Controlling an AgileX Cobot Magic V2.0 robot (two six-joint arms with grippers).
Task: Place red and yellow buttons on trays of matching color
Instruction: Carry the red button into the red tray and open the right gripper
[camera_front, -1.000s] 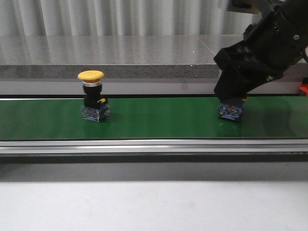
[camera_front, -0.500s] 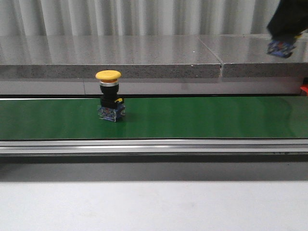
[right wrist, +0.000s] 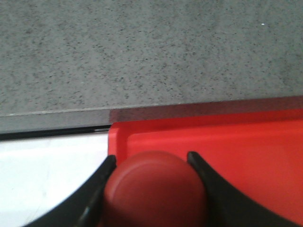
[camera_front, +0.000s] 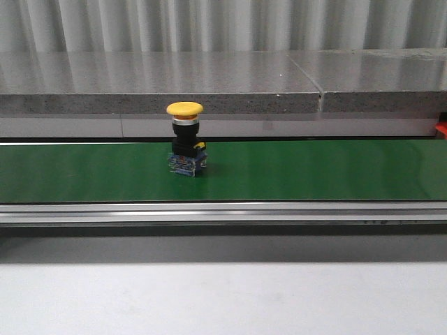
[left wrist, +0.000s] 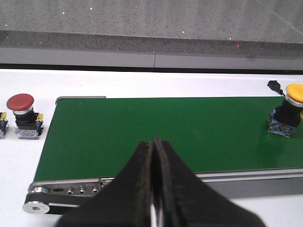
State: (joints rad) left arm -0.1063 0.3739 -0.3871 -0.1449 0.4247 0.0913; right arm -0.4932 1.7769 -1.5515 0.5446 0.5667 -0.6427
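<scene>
A yellow button [camera_front: 185,139] stands upright on the green belt [camera_front: 314,171]; it also shows in the left wrist view as the yellow button [left wrist: 286,116] far off to one side. My left gripper [left wrist: 154,142] hangs shut and empty over the belt's near edge. A red button [left wrist: 21,116] sits on the white table beside the belt's end. My right gripper [right wrist: 151,158] is shut on another red button [right wrist: 154,194], held over the corner of the red tray [right wrist: 236,151]. Neither arm appears in the front view. A yellow tray is out of view.
A grey stone ledge [camera_front: 160,84] runs behind the belt. The belt's metal rail [camera_front: 223,213] lies along its near side. Part of another button [left wrist: 2,124] peeks in at the edge of the left wrist view.
The yellow button has ridden the belt to the right. My right arm lifted a button off the belt and left the front view.
</scene>
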